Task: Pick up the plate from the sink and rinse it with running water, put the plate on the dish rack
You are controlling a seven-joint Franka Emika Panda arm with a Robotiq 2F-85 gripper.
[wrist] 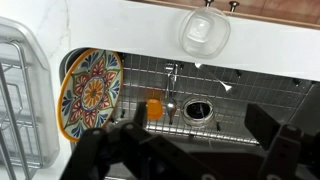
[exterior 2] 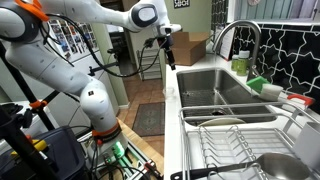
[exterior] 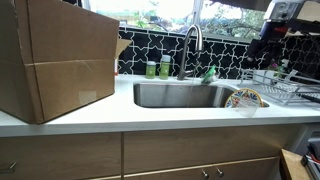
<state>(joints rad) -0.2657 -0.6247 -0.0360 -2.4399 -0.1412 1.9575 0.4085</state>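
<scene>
Clearly the plate (wrist: 90,92) leans against the sink's (wrist: 260,95) end wall, on the dish rack (wrist: 20,100) side. Over the sink, the gripper (wrist: 190,160) hangs spread and empty. A shallow pinch on that tilted, smooth rim could slip, dropping it onto steel.

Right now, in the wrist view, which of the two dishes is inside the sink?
The painted plate, at the end of the sink nearest the dish rack; the clear glass bowl stands on the white countertop.

The patterned plate (wrist: 90,92) leans against the steel sink (wrist: 262,78) wall nearest the wire dish rack (wrist: 20,100).
</scene>
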